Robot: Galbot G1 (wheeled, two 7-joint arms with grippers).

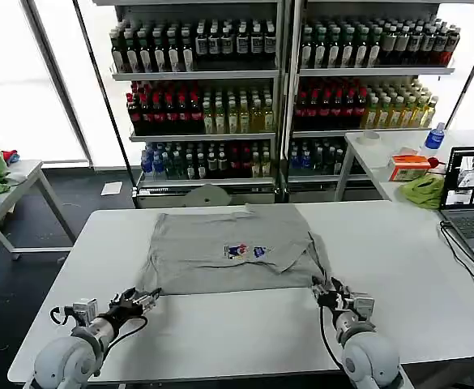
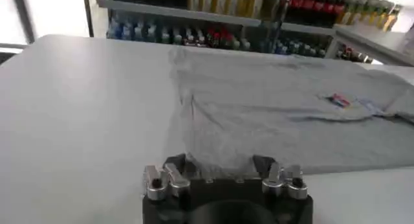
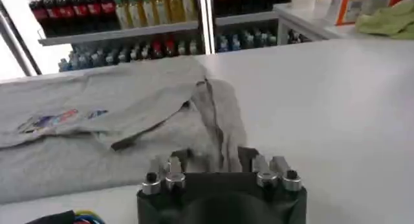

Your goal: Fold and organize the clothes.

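Note:
A light grey short-sleeved shirt (image 1: 220,263) lies flat on the white table (image 1: 245,332), with a small multicoloured print (image 1: 245,251) on its chest. Its right side is folded in, leaving a ridge of fabric (image 3: 217,115). My left gripper (image 1: 149,297) is at the shirt's near left corner. In the left wrist view this gripper (image 2: 220,164) is open, its fingers spread with the shirt's hem (image 2: 220,155) between them. My right gripper (image 1: 322,289) is at the near right corner. In the right wrist view it (image 3: 215,155) is open too, with grey fabric (image 3: 97,147) lying between its fingers.
A laptop (image 1: 471,190) and its cable (image 1: 462,258) sit at the table's right edge. A green cloth (image 1: 423,190) and an orange box (image 1: 408,167) lie on the table behind it. Bottle shelves (image 1: 212,89) stand at the back. A side table (image 1: 14,190) is at far left.

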